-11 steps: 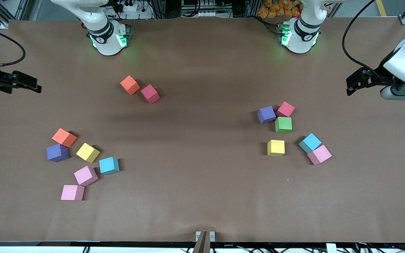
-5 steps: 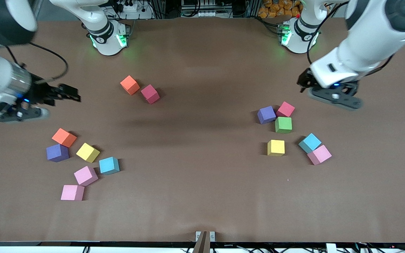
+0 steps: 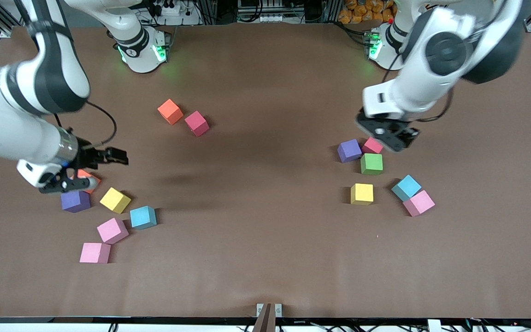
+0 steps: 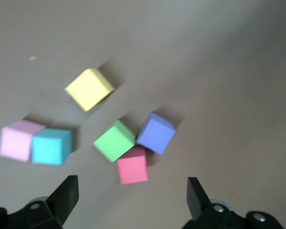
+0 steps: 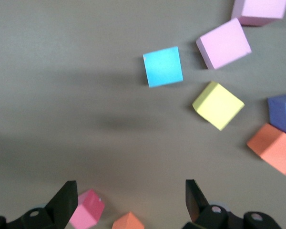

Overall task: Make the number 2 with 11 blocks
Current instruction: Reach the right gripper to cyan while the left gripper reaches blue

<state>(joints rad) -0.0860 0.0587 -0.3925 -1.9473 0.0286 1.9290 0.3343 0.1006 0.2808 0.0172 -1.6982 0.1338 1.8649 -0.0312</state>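
Note:
The blocks lie loose in three groups, and no number 2 shows. At the left arm's end are purple [image 3: 349, 150], crimson [image 3: 371, 146], green [image 3: 371, 163], yellow [image 3: 362, 193], light blue [image 3: 406, 186] and pink [image 3: 418, 203]. My left gripper [image 3: 391, 138] hangs open over the crimson block [image 4: 132, 165]; its own view shows it [image 4: 132, 200] empty. At the right arm's end are orange [image 3: 88, 180], purple [image 3: 75, 201], yellow [image 3: 115, 200], light blue [image 3: 143, 217] and two pink [image 3: 112, 230]. My right gripper [image 3: 111, 159] is open over that group and shows empty in its own view [image 5: 128, 202].
An orange block [image 3: 170, 111] and a crimson block [image 3: 197, 123] sit together nearer the robots' bases; they also show in the right wrist view, crimson [image 5: 88, 209] and orange [image 5: 128, 222]. A small metal bracket [image 3: 268, 310] sits at the table's front edge.
Both arms have swung in from the table's ends. The left gripper came over the crimson block, the right gripper over the orange block. No block has moved.

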